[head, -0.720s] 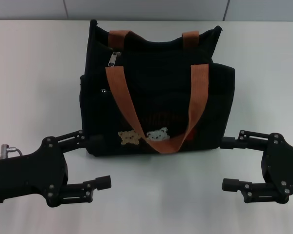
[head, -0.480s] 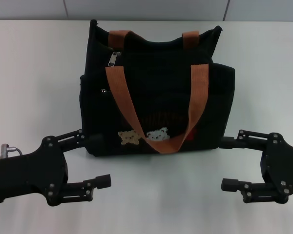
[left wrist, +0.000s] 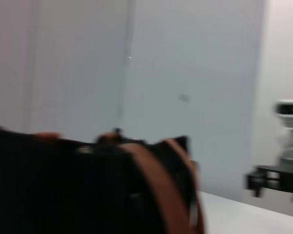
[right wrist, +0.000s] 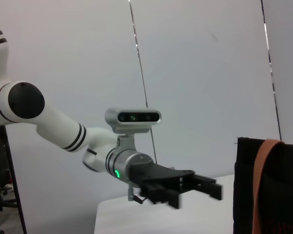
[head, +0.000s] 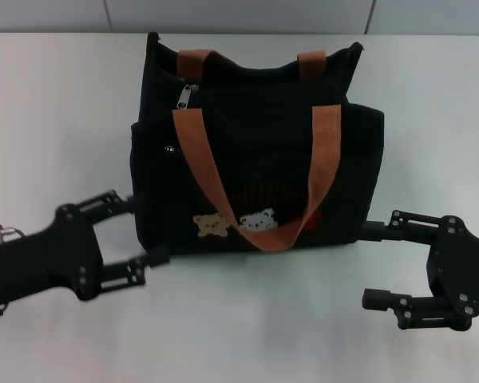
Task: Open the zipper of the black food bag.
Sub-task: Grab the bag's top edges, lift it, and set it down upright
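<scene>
Two open grippers flank the black food bag (head: 255,152), neither holding anything.

From the head view I see the bag upright on the white table (head: 56,104), its zipper (head: 187,95) pull near the top corner on my left; the bag's mouth hides any contents. My left gripper (head: 136,227) sits just beside the bag's lower left corner, fingers spread; whether it touches, I cannot tell. My right gripper (head: 371,263), fingers apart, hangs beside the lower right corner. Only the right wrist view shows the left arm's wrist camera (right wrist: 133,117); the left wrist view shows blurred bag and strap (left wrist: 158,190).
</scene>
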